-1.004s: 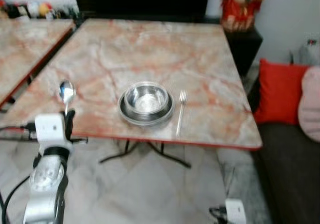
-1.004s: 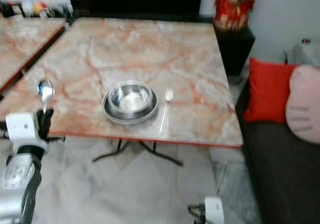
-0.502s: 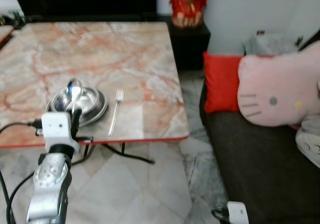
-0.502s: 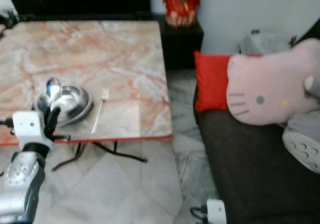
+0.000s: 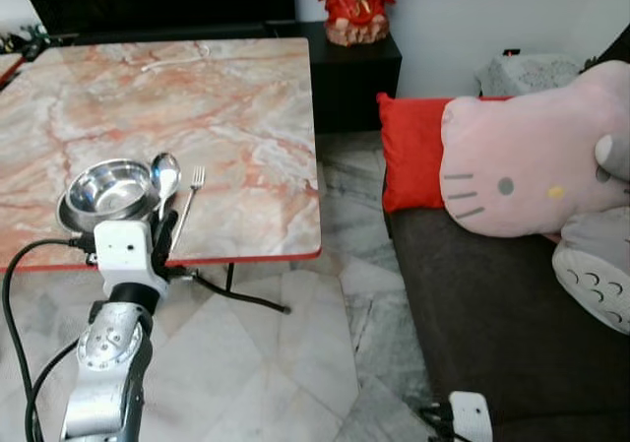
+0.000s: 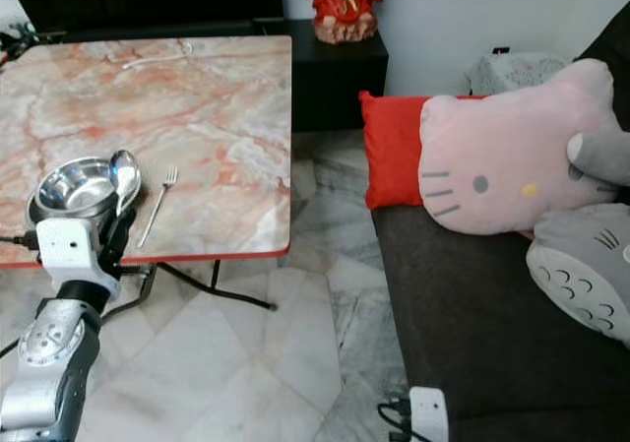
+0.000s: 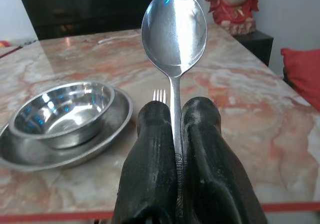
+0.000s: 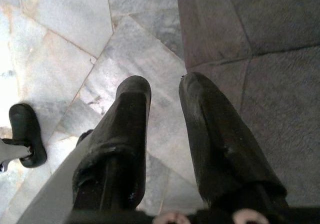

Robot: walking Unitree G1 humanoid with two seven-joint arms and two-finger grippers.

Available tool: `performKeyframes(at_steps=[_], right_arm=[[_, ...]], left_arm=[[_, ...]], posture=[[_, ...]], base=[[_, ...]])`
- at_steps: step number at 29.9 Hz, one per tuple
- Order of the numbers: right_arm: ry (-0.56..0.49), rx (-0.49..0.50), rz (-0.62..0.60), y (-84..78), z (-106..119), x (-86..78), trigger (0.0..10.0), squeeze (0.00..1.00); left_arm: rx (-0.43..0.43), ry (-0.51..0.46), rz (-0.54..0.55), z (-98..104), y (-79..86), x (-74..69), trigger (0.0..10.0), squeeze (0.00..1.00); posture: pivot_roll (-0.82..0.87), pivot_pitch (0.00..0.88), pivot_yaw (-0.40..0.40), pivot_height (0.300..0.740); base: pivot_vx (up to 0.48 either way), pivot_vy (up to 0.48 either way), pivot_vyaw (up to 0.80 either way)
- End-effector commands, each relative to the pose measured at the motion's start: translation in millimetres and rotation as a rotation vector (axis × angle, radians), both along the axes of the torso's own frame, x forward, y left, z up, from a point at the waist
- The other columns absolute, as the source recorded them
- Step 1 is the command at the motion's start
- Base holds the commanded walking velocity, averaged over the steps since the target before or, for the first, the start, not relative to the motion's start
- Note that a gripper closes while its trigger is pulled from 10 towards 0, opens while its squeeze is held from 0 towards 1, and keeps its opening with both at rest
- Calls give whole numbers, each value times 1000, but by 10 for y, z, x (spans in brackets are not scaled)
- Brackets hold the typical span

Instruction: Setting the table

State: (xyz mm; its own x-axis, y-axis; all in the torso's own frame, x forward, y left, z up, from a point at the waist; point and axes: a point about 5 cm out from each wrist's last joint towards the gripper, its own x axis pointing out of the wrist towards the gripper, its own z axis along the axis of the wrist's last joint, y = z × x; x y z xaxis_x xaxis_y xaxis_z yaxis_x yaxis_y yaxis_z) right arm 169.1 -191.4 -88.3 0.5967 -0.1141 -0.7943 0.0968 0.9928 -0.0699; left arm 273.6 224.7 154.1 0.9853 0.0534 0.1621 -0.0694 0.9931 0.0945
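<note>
Left gripper [image 7: 175, 129] jaws clamp spoon [image 7: 174, 32] upright before marble tabletop [image 5: 226, 117] edge; bowl [image 5: 106, 188] on plate [image 7: 100, 139], probably steel; fork [image 5: 189, 198] beside. Right gripper [image 8: 162, 109] jaws apart over floor tiles [image 8: 60, 29].

Likely a home: sofa [image 5: 492, 304], plush cushion [image 5: 522, 171], marble table [image 5: 226, 117].

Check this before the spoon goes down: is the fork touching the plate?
Apart. The right eye view shows bare marble between the fork and the plate rim.
</note>
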Motion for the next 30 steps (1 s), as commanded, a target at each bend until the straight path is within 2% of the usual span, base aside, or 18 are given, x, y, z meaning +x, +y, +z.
performKeyframes(at_steps=[1,30], right_arm=[[11,1,-3,-3,-12,-25,10000,0],[7,5,2,2,-9,-17,10000,0]], left_arm=[[-11,0,-10,16,2,-19,10000,0],[-27,28,-60,-18,-53,-23,10000,0]], posture=[[-35,116,35,740],[-33,121,34,740]], base=[[0,0,0],[290,0,0]])
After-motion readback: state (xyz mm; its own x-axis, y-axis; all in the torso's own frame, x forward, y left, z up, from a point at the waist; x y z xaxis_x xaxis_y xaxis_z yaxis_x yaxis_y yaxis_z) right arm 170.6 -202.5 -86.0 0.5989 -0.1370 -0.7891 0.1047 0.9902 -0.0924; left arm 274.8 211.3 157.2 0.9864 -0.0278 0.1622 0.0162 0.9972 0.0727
